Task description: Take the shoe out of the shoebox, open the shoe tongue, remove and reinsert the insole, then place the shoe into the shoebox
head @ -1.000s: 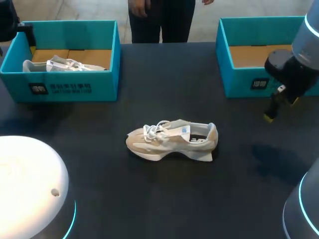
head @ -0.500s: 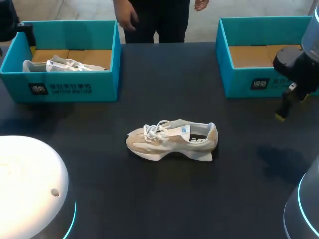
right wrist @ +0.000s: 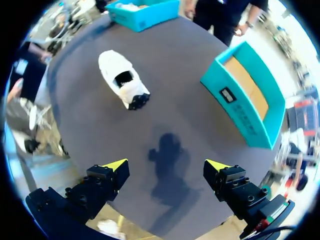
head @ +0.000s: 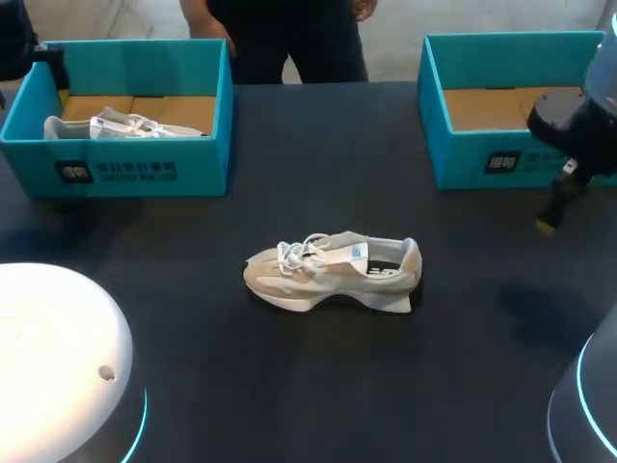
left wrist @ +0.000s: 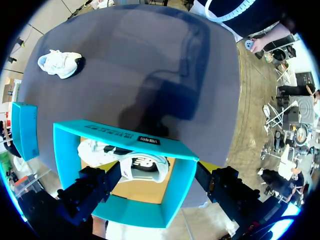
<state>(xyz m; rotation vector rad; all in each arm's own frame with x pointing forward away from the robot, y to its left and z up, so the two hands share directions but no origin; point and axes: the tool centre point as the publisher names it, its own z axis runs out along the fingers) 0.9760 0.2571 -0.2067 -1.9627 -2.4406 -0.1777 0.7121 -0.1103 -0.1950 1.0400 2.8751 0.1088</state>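
Note:
A beige and white shoe (head: 333,273) lies on its sole mid-table, toe to the left, laces loose. In the right wrist view the shoe (right wrist: 123,80) is well ahead of my right gripper (right wrist: 167,167), which is open and empty above bare table. In the head view my right gripper (head: 551,217) hangs in front of the empty right shoebox (head: 463,159). My left gripper (left wrist: 157,192) is open and empty, high above the left shoebox (left wrist: 165,150). A second shoe (left wrist: 125,162) lies in that box.
The left shoebox (head: 145,169) stands at the back left with its shoe (head: 120,125) inside. My robot's white base (head: 53,357) fills the near left corner. The dark tabletop (head: 318,174) spreads between the two boxes.
My right gripper has drifted to the right, away from the shoe and toward the table's right edge. The shoe and both boxes have stayed put.

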